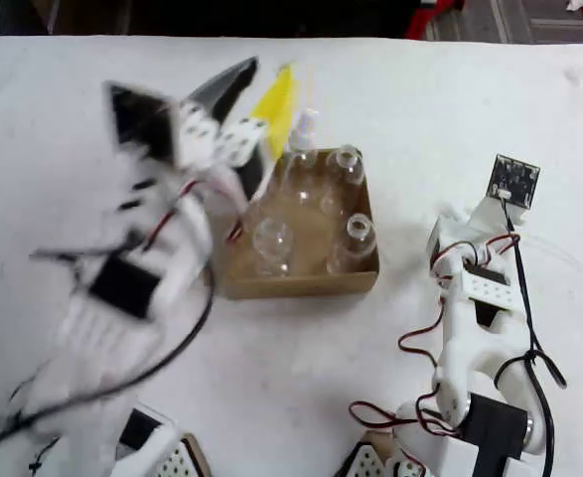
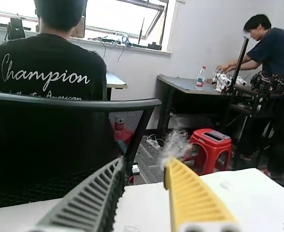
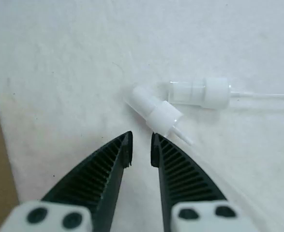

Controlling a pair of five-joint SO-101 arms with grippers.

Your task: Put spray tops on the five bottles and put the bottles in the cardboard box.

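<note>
Spray tops (image 3: 154, 112), two smooth white plastic caps, one trailing a thin tube, lie loose on the white tabletop (image 3: 59, 58) just off the right hand (image 3: 141, 141), its ribbed black fingers (image 3: 100, 176) narrowly parted and empty, likely lined up to pinch the nearer; well aside, clear uncapped bottles (image 1: 346, 164) wait upright in the cardboard box (image 1: 301, 285).

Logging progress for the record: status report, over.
Left gripper open, empty. Right gripper open, near two spray tops. Bottles in cardboard box. Nothing between right gripper and tops.
</note>
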